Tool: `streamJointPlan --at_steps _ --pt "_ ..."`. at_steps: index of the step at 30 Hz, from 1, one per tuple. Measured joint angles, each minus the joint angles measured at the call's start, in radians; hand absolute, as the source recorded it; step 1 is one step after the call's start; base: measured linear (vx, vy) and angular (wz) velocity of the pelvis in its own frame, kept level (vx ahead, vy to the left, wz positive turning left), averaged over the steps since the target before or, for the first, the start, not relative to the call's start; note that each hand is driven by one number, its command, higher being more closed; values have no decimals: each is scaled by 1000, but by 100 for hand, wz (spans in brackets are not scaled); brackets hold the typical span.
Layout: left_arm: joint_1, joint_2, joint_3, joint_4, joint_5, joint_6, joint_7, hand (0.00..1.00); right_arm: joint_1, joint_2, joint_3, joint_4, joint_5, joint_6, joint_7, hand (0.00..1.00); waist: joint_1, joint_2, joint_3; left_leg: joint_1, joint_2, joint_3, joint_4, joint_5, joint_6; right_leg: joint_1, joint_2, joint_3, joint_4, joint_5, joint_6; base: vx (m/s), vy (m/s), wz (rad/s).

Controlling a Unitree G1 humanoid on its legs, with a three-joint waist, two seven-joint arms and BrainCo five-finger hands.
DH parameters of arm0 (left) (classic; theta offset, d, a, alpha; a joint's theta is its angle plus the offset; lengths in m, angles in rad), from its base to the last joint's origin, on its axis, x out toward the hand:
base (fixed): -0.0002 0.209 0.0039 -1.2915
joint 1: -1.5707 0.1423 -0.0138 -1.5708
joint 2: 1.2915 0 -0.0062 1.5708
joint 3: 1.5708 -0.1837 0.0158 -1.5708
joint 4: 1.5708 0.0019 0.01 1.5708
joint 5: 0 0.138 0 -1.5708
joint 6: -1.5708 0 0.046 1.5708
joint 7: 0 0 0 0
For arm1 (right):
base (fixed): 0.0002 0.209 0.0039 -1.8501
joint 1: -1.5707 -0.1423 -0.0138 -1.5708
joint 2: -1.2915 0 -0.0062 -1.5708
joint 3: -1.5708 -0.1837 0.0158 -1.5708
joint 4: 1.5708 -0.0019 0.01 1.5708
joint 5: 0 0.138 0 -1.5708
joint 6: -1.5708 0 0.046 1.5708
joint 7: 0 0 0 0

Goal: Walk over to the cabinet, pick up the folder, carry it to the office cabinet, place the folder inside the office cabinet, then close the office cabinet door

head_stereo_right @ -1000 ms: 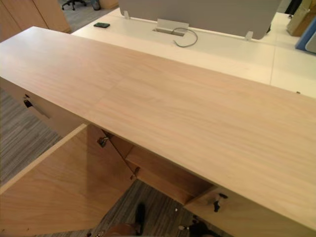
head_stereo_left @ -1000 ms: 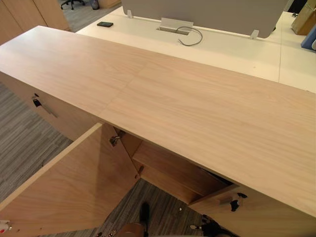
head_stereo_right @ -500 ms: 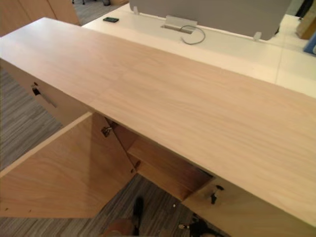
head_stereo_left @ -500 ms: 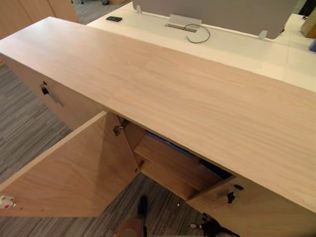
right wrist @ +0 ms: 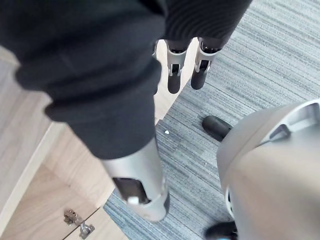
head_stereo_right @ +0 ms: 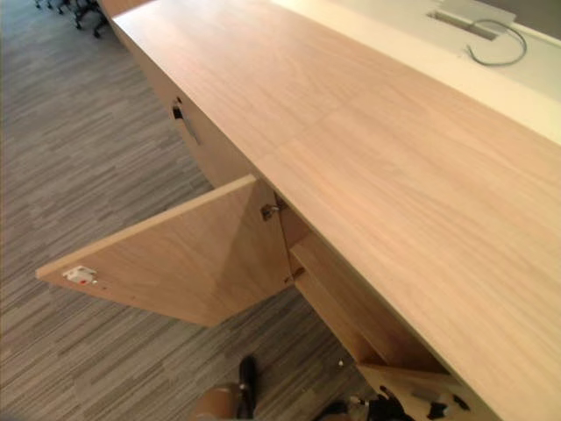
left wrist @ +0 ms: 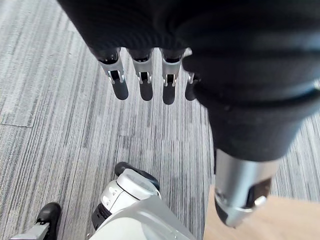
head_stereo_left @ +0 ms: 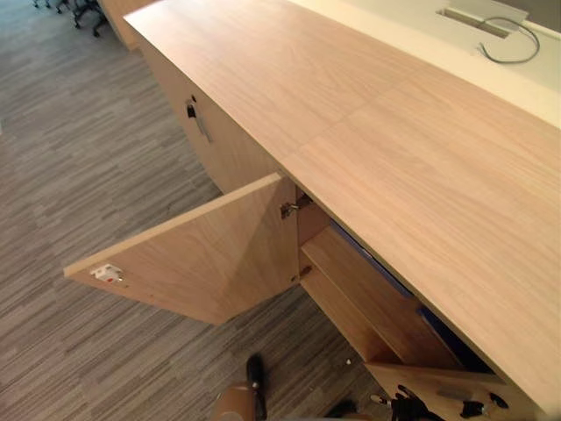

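A grey striped floor [head_stereo_left: 88, 158] is seen in front of a long wooden cabinet [head_stereo_left: 421, 132]. Its left door [head_stereo_left: 210, 259] is swung wide open, and a second door [head_stereo_left: 438, 386] at the right stands ajar. Inside, on the upper shelf [head_stereo_left: 368, 303] just beneath the top, the blue edge of the folder [head_stereo_left: 375, 263] is visible. The left robot hand [left wrist: 142, 75] is held over the floor, fingers straight and empty. The right robot hand [right wrist: 175, 70] is likewise relaxed, beside the cabinet.

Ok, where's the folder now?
In the left eye view, a blue edge, likely the folder, lies on the upper shelf inside the open cabinet, right of the open door.
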Motion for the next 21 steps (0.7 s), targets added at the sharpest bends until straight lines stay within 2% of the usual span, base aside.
streamJointPlan --at_steps 1,2,3,5,6,7,9,12,15,16,17,21 --pt "2 -4 2 0 0 0 0 0 1 -4 0 0 0 1 0 0 -6 4 -2 17 16 6 -11 17 -14 0 -12 -8 8 4 7 184 29 62" --pt "6 -12 2 0 1 -1 0 0 1 -8 -1 -3 0 3 0 0 -4 19 -10 60 46 1 -88 95 -48 -8 -28 -26 19 11 18 194 141 54" --pt "5 -14 0 -1 1 -2 -1 0 -3 -10 -5 -1 1 5 1 0 -3 31 -16 77 31 -29 -153 101 -71 -23 -49 -38 44 17 20 160 134 50" --pt "0 -7 -5 -8 4 0 -2 0 -12 0 0 -1 2 3 2 0 -5 26 -18 75 4 -19 -196 86 -90 -40 -94 -64 89 20 20 109 208 49" --pt "0 -6 -22 -12 6 -1 -3 0 -20 -3 0 -1 3 3 2 0 -4 33 -21 79 -10 -17 -235 70 -106 -57 -127 -70 141 20 20 120 259 45" --pt "-1 -4 -34 -12 6 -1 -3 0 -23 -4 0 -2 5 3 2 0 -4 36 -22 82 -17 -13 -253 62 -104 -69 -145 -70 170 20 20 128 257 38" --pt "-21 18 -88 -12 15 -1 -5 0 -29 -4 0 -2 6 1 2 0 -5 38 -17 95 -51 -1 -287 24 -94 -86 -220 -68 278 21 19 79 192 37" --pt "-39 34 -128 -21 36 -2 -5 0 -34 0 -2 -4 23 2 -9 0 -4 35 -11 132 -81 -5 -304 13 -77 -73 -268 -63 336 42 10 44 121 19" --pt "-39 40 -141 -21 36 -7 -5 0 -40 17 -4 -12 38 2 -9 0 -4 40 -11 149 -78 12 -312 11 -76 -74 -262 -52 327 54 10 -21 41 -22" --pt "-38 34 -144 -18 35 -8 -5 0 -41 16 -10 -17 38 -1 -9 0 -4 57 -7 148 -64 18 -314 -7 -69 -75 -241 -46 311 54 10 -91 12 -35" --pt "-42 29 -150 -10 35 -9 -4 0 -43 16 -30 -23 38 -1 -10 0 -5 62 -2 141 -57 25 -319 -31 -62 -85 -226 -39 294 46 22 -156 -5 -34" --pt "-42 25 -156 -12 31 -9 -2 0 -35 17 -31 -31 40 -1 -11 0 -13 62 -2 113 -29 89 -320 -40 -57 -106 -178 -36 223 29 32 -123 -35 -14"
